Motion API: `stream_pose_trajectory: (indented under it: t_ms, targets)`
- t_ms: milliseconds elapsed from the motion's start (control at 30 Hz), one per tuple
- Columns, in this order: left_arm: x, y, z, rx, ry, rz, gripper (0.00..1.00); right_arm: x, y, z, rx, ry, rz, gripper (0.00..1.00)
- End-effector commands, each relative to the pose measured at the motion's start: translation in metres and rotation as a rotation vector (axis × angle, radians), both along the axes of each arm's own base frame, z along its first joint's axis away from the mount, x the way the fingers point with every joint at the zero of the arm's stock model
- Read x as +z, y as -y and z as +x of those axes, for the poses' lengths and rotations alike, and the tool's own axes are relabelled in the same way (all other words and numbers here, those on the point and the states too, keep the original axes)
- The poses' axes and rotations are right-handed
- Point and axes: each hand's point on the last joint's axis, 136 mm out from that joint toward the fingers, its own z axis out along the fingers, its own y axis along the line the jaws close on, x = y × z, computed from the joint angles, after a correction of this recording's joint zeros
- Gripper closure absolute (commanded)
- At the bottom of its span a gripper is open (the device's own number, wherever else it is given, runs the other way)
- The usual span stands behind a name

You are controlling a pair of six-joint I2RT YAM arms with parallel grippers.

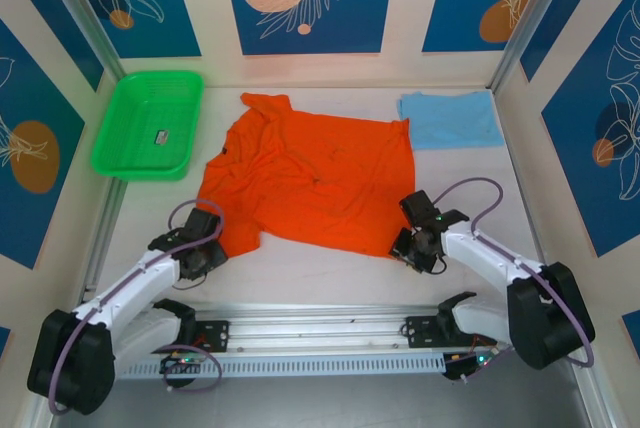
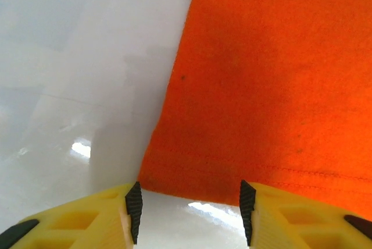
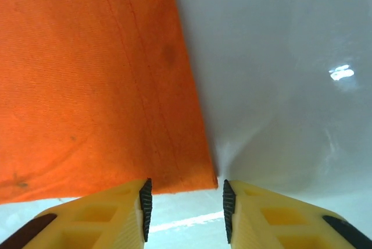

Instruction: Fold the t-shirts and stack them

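Observation:
The orange t-shirt (image 1: 305,173) lies spread flat on the white table, collar toward the far left. The sky-blue t-shirt (image 1: 449,119) sits folded at the far right. My left gripper (image 1: 207,248) is open at the shirt's near-left corner; in the left wrist view the orange t-shirt's hem (image 2: 261,162) lies just ahead of the yellow fingers (image 2: 116,217), nothing between them. My right gripper (image 1: 413,244) is open at the near-right corner; in the right wrist view the orange t-shirt's corner (image 3: 197,179) sits just ahead of the fingers (image 3: 256,214).
A bright green plastic basket (image 1: 118,148) stands at the far left with a small dark item inside. Panel walls enclose the table on three sides. A metal rail (image 1: 320,333) runs along the near edge between the arm bases.

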Motion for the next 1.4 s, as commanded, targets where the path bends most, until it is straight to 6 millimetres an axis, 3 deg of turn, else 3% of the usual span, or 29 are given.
stream_pose_trajectory:
  t_ms: [0,100,233,333,467,867,1167,1367]
  targets:
    - [-0.003,0.001,0.003,-0.004,0.002,-0.011,0.55,0.001,0.002,0.007,-0.006,0.011,-0.031,0.69]
    - [-0.003,0.000,0.005,-0.002,0.004,-0.008,0.58,0.000,0.003,0.007,-0.003,0.006,-0.045,0.71]
    - [-0.003,0.000,0.007,0.000,0.006,-0.003,0.67,-0.005,0.007,0.006,-0.003,-0.019,-0.076,0.85]
    - [-0.005,0.000,0.007,0.004,0.003,-0.004,0.77,-0.006,0.012,0.006,-0.003,-0.026,-0.108,0.90]
    - [-0.006,0.003,0.009,-0.014,-0.003,-0.011,1.00,-0.005,0.019,0.007,-0.012,-0.032,-0.142,0.99]
    - [0.017,0.017,-0.011,-0.089,0.048,-0.079,1.00,0.015,0.035,0.007,-0.124,0.049,-0.088,1.00]
    - [0.029,0.051,-0.030,-0.183,0.037,-0.168,1.00,0.029,0.051,-0.003,-0.218,0.128,-0.043,1.00]
    - [0.042,0.052,-0.047,-0.207,0.033,-0.178,1.00,0.029,0.059,-0.006,-0.265,0.140,-0.022,1.00]
